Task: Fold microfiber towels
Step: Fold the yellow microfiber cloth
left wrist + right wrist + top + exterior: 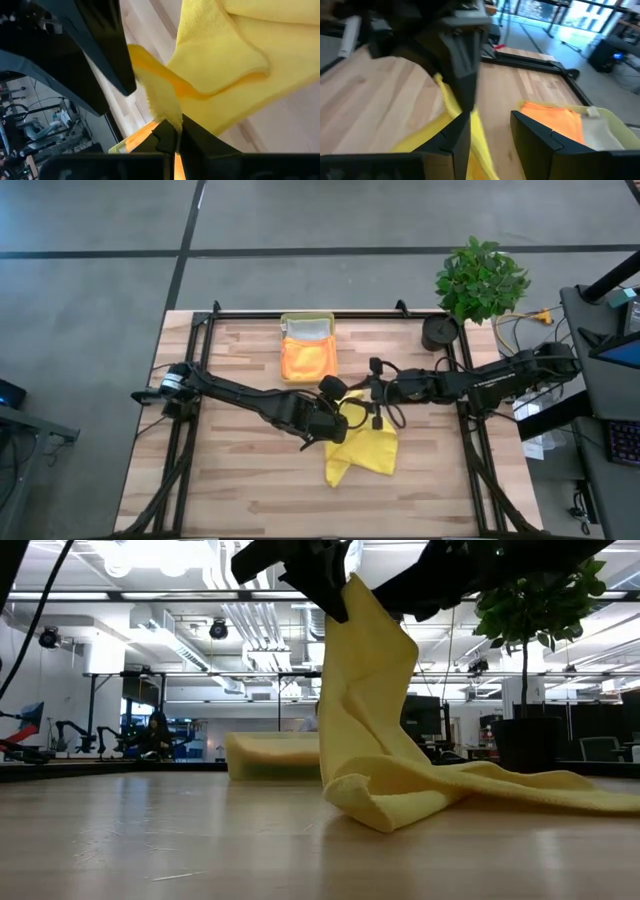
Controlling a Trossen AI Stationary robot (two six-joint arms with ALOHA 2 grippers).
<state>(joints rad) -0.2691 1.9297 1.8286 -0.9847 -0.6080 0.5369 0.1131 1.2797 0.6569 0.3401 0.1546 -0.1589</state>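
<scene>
Near the middle of the worktop (pixel 250 490), the left gripper (pixel 335 423) is pinching an edge of the bright yellow towel (pixel 365 448), its fingers pressed together on the cloth and lifting that part up while the rest is trailing onto the wood toward the front edge. The right gripper (pixel 378 392) is hovering just beside it above the same towel, its fingers (pixel 540 137) standing spread with the lifted cloth visible between them. At the back edge, the translucent yellow tray (pixel 307 323) is holding the folded orange towel (pixel 308 360) and a light grey towel (pixel 308 331).
</scene>
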